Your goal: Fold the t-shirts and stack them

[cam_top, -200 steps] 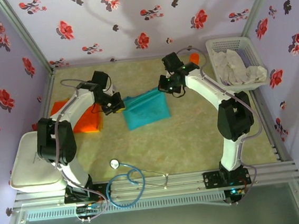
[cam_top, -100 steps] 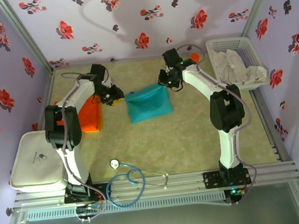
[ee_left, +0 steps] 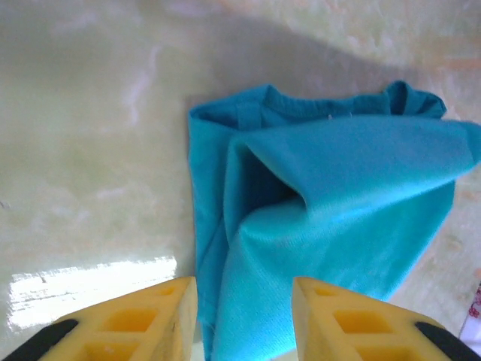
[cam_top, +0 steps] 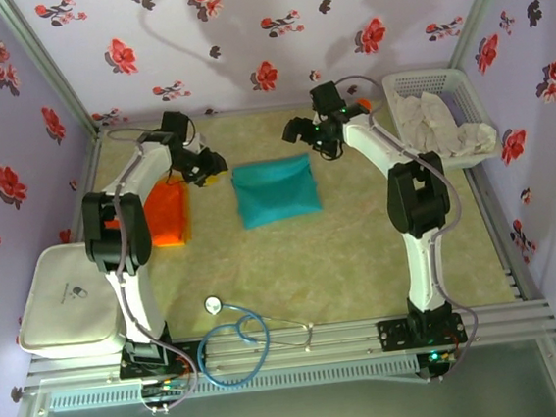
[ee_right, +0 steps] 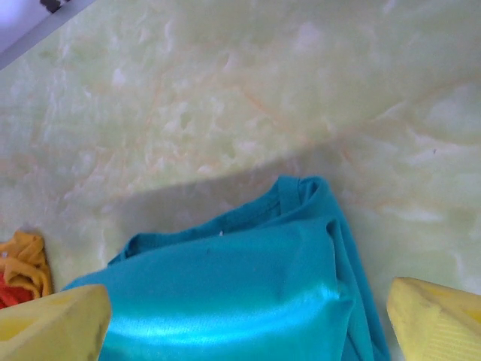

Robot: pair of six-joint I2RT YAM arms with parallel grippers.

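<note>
The teal t-shirt (cam_top: 274, 191) lies folded on the table's middle, its collar edge toward the far side. The orange t-shirt (cam_top: 168, 211) lies folded to its left. My left gripper (cam_top: 210, 166) hovers just off the teal shirt's far left corner. In the left wrist view its yellow fingers (ee_left: 120, 323) stand apart over the teal cloth (ee_left: 338, 218), and the left gripper (ee_left: 244, 316) holds nothing. My right gripper (cam_top: 298, 133) hangs past the far right corner. It is wide open (ee_right: 252, 323) above the teal shirt (ee_right: 240, 293).
A white basket (cam_top: 463, 84) with pale cloths stands at the back right. A stethoscope (cam_top: 237, 341) lies near the front edge. A white box (cam_top: 61, 303) sits at the left edge. A small orange thing (cam_top: 362, 109) lies behind the right arm.
Both grippers went from shut to open and let go of the teal t-shirt. They drew back toward the far wall, and the shirt settled flat.
</note>
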